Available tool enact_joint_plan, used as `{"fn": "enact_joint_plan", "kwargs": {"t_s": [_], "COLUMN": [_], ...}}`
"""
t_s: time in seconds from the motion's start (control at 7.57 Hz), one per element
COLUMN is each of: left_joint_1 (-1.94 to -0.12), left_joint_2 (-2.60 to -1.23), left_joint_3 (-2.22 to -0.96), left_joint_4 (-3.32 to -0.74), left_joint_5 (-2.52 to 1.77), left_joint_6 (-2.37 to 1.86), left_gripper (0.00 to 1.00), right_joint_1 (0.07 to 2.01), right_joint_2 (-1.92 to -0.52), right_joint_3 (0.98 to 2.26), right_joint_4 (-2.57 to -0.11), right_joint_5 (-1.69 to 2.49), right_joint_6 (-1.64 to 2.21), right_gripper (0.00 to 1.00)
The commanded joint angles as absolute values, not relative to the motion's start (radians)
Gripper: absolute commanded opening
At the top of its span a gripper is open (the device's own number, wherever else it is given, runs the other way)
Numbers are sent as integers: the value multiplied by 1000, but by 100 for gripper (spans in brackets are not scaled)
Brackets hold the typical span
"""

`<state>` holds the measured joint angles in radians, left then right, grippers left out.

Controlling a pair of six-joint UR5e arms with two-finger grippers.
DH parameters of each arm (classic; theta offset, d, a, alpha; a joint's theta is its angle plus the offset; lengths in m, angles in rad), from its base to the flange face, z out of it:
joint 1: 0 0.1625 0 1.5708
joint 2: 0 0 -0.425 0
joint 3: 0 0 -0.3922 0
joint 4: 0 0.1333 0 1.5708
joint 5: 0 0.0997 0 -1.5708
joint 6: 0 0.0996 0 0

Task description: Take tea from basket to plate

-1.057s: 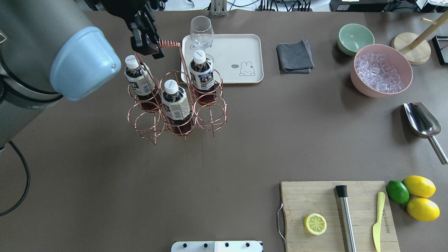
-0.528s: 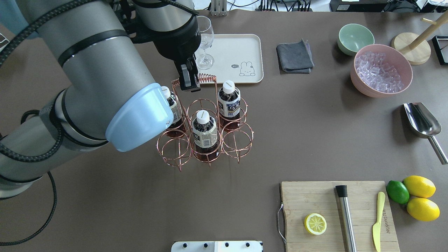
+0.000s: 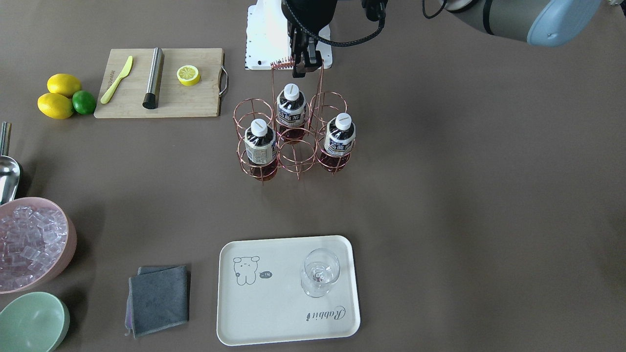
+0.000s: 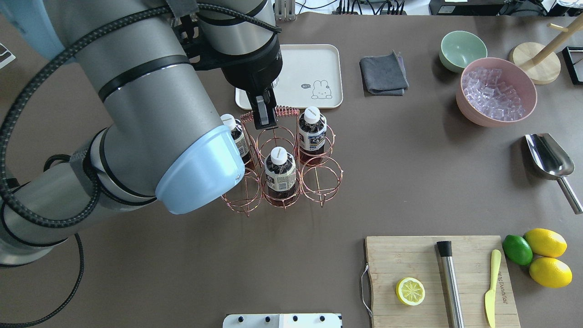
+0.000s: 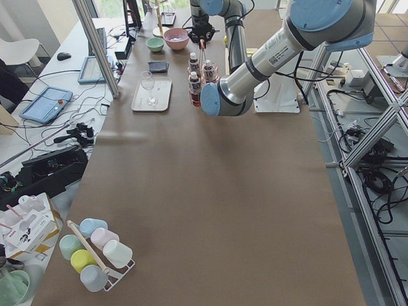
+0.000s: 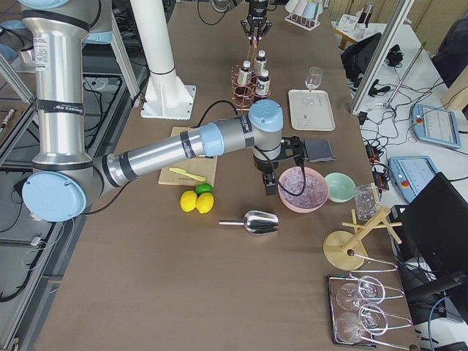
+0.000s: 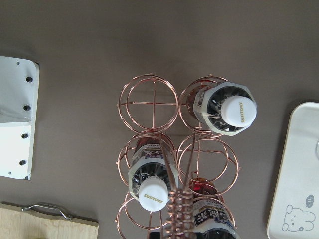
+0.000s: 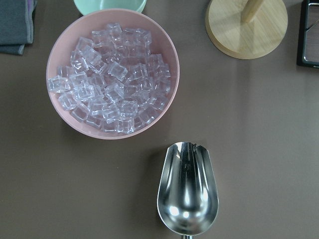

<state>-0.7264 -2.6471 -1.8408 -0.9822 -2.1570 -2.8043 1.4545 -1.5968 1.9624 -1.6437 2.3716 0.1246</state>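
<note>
Out toward the table's far edge, on the robot's left half, three tea bottles (image 4: 279,169) stand upright in the basket (image 4: 321,181), white caps up. One sits in the middle ring of the row nearer the robot, and two sit in the end rings of the far row. So all the tea is in the basket right now.

Left gripper (image 4: 265,122) is clamped on the coiled handle at the basket's top, fingers pointing straight down, one on each side of the coil. Whether the basket's feet touch the table, I can't tell.

The left arm comes in from the near-left corner and reaches forward. Its blue-capped elbow hangs low over the basket's left end, covering part of one bottle in the overhead view. The wrist is vertical, and its camera looks straight down the handle onto the caps.

Just beyond the basket, hard by the far edge, lies the plate (image 4: 314,64). A glass (image 3: 320,271) stands on its end toward the robot's left.

Further along that edge come the cloth (image 4: 383,73), then the green bowl (image 4: 460,48) and the pink bowl (image 4: 476,116) of ice near the far-right corner. The scoop (image 4: 549,157) lies by the right edge.

The right arm stretches out over that end, forearm near level, wrist bent down. Right gripper (image 6: 271,189) hangs above the pink bowl and scoop; open or closed, I can't tell.

By the near edge sits the board (image 4: 410,259).
</note>
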Motion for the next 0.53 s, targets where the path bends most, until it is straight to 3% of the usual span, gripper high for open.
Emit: {"fn": "enact_joint_plan", "kwargs": {"t_s": [0.0,0.4], "left_joint_1": [-700,-677], "left_joint_2": [-2649,-2637], "left_joint_3": [-1839,-1821], "left_joint_4": [-986,-1034], "left_joint_5": [-2157,-2134], "left_joint_6": [-2806,-2809], "left_gripper": [0,0], "right_joint_1": [1427,1413], "right_joint_2": [-1591,-1563], "right_joint_3": [1967,1962], "right_joint_4": [-1643,-1643], "right_joint_5": [2367,2375], "right_joint_6": [127,120], "right_gripper": [99,99]}}
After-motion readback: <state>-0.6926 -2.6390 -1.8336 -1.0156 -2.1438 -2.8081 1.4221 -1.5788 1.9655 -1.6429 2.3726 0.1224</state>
